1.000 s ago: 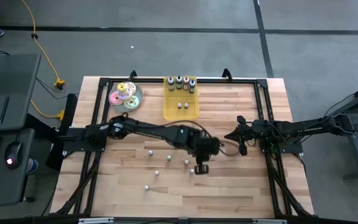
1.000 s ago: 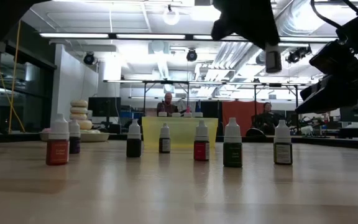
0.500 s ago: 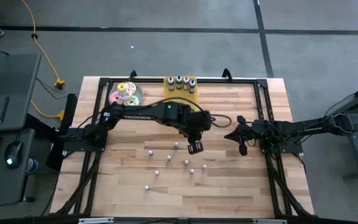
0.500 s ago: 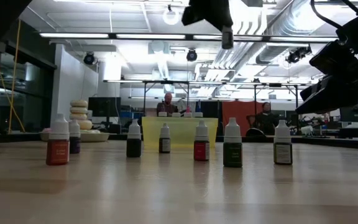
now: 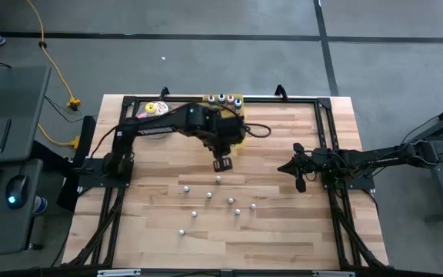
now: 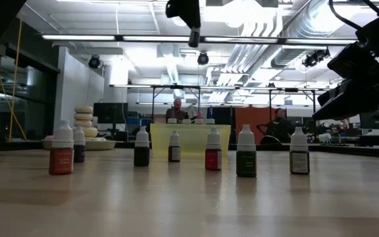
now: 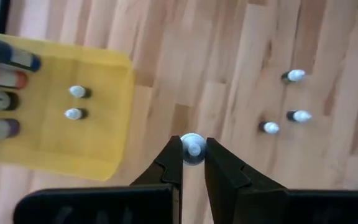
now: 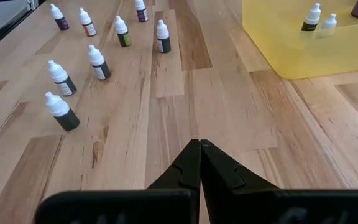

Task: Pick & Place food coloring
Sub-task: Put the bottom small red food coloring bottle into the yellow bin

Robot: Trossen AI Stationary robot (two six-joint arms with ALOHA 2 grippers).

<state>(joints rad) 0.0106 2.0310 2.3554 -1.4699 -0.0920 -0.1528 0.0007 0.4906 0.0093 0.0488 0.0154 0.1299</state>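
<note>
The left gripper [image 7: 193, 163], just beside the yellow tray [image 7: 107, 134], pinches a food coloring bottle [image 7: 194, 149], apparently lifted above the table.

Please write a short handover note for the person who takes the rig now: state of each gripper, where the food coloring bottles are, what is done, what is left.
Left gripper: jaws shut on one small bottle, held above the table beside the yellow tray.
Right gripper: jaws shut, empty, waiting low over the table's right side.
Done: two small bottles stand in the tray, with a row of larger bottles at its far end.
Left: drop the held bottle in the tray, then pick up the eight loose bottles standing on the table.
</note>
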